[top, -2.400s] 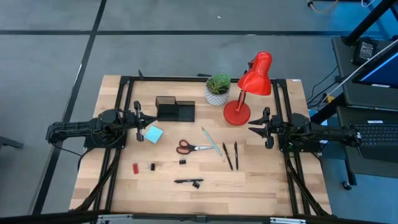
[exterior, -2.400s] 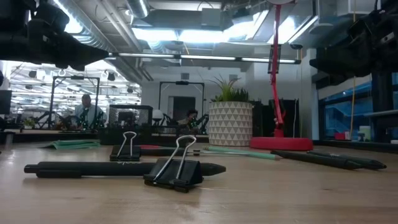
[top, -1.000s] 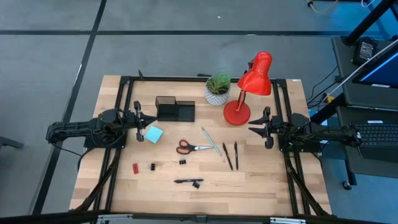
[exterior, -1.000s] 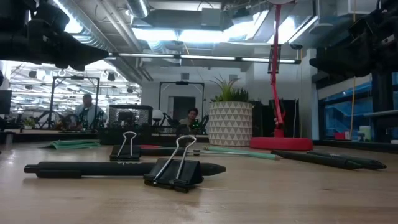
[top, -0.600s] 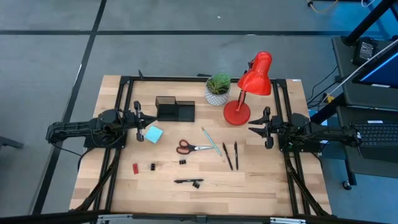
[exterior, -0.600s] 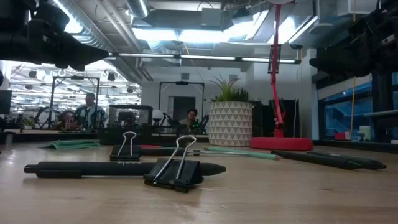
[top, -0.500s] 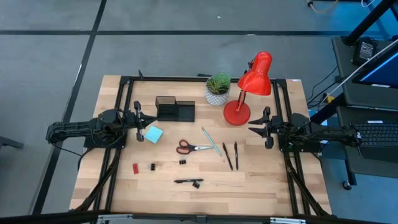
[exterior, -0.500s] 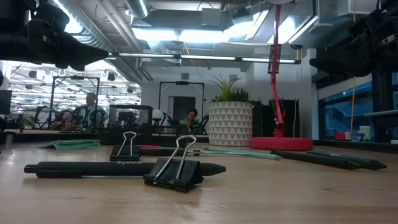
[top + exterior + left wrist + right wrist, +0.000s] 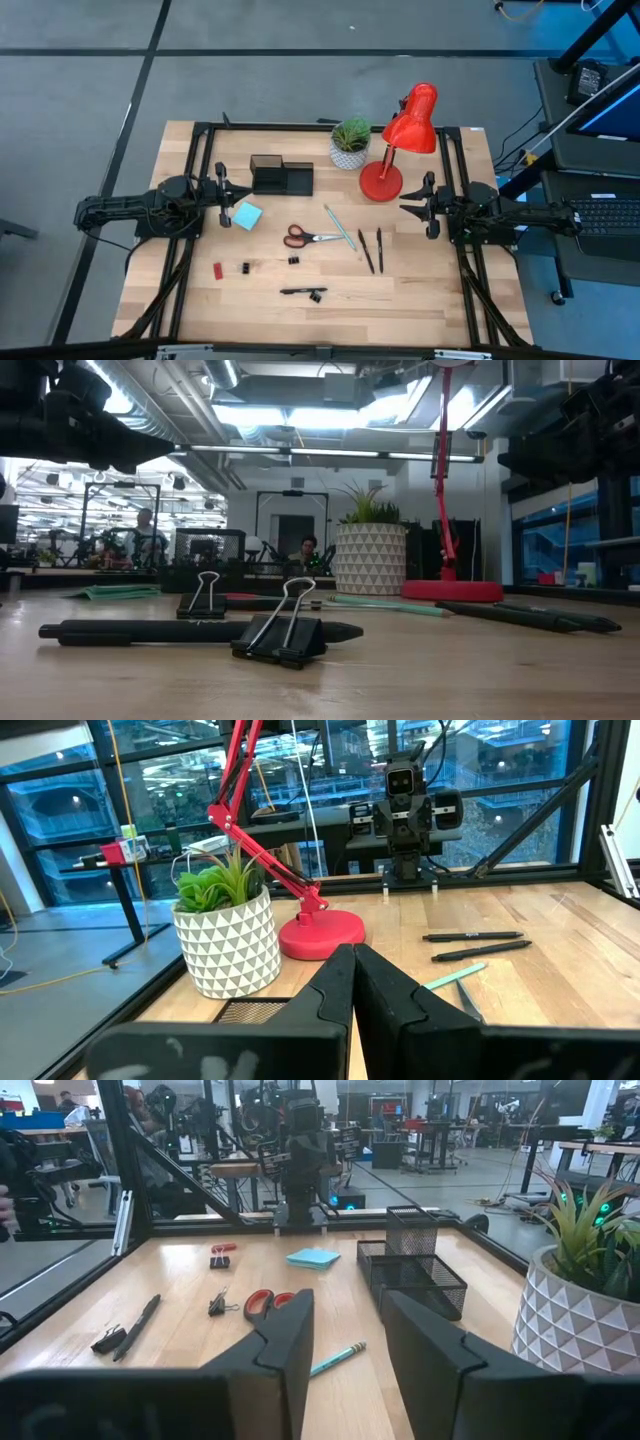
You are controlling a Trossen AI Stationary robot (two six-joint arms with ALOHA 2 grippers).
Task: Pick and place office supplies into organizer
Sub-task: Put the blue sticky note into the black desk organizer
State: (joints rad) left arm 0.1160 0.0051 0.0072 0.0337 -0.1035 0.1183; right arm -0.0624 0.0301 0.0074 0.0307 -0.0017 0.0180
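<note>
Bright overhead ceiling lights, glare low view, soft shadows, sharp

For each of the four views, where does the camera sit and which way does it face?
High view: above the table, looking down; both arms, left gripper, right gripper.
Low view: at tabletop height, facing binder clip, plant pot; arms overhead.
Left wrist view: faces lamp; own shut fingers below.
Right wrist view: faces organizer, scissors; own open fingers below.
Shared: plant pot shows in all views.

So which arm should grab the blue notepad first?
Left. Its tool sits right beside the notepad and near the organizer; the right tool waits across the table by the lamp base.
</note>
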